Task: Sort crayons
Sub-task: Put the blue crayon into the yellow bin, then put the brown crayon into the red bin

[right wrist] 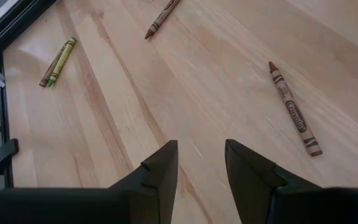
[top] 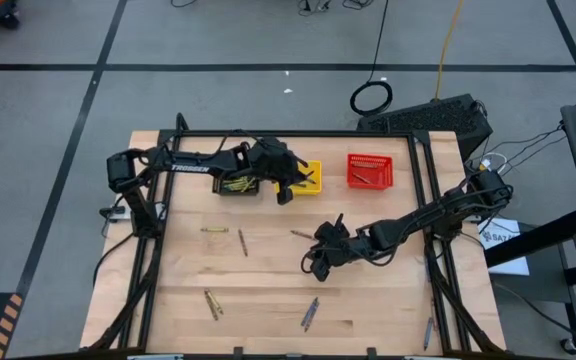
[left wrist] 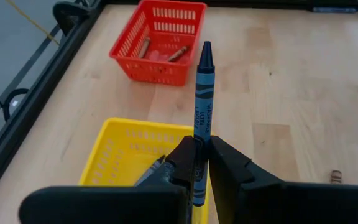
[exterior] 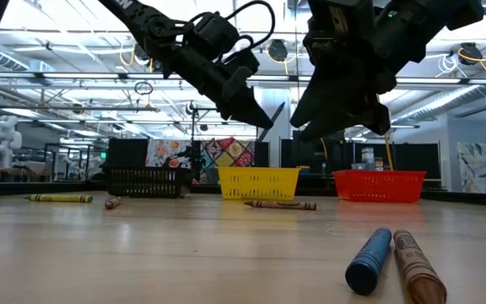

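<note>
Fingers of left gripper [left wrist: 199, 163] clamp a blue crayon [left wrist: 202, 99] by its lower end, long axis upright, tip up, directly over yellow basket [left wrist: 118, 155], w/ red basket [left wrist: 129, 57] just beyond. Right gripper [right wrist: 201, 163] hangs part-open, empty; nearest loose brown crayon [right wrist: 294, 109] lies flat on table [right wrist: 197, 81], ahead and to one side.

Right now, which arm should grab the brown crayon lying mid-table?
Right. The right gripper hangs open over the table's middle, and the brown crayon lies loose close ahead of it. The left gripper is busy, shut on a blue crayon above the yellow basket.
</note>
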Robot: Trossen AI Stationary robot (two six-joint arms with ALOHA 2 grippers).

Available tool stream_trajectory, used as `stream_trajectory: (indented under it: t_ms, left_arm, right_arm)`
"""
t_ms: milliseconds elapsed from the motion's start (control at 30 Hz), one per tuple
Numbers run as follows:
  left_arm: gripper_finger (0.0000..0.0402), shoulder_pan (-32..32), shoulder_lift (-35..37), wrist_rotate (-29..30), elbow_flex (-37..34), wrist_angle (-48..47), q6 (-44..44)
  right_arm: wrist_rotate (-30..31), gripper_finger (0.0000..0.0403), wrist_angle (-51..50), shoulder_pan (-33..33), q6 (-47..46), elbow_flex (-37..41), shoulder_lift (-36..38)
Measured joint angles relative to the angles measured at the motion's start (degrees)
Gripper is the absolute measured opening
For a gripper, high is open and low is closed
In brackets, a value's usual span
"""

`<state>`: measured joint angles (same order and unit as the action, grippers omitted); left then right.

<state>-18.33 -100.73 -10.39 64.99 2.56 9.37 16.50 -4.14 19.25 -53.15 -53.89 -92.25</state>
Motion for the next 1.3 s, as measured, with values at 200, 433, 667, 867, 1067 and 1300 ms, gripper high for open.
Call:
stream_trajectory:
  t_ms: [200,433,667,867,1067,1300]
  left_arm:
    - [0.0032,0.6,0.0,0.2,0.0,0.5,0.0]
    - [0.0032,0.5,0.0,0.3,0.0,0.3,-4.2]
    - [0.0037,0.5,0.0,2.4,0.0,-0.3,-7.5]
    - [0.0086,0.5,0.0,2.4,0.0,-0.5,-7.5]
    - [0.0119,0.5,0.0,5.9,0.0,-2.1,-7.5]
    - [0.0121,0.5,0.0,6.3,0.0,-3.4,-7.5]
  right_arm:
    - [-0.2,0.0121,-0.5,0.0,0.0,0.0,0.0]
    - [-0.2,0.0121,-0.5,0.0,0.0,0.0,0.0]
    - [-0.2,0.0121,-0.4,0.0,0.0,0.0,0.0]
    - [-0.3,0.0121,-0.4,0.0,-0.1,0.0,0.0]
    - [-0.2,0.0121,-0.4,0.0,1.1,0.0,0.0]
    - [-0.2,0.0121,-0.4,0.0,-0.1,0.0,0.0]
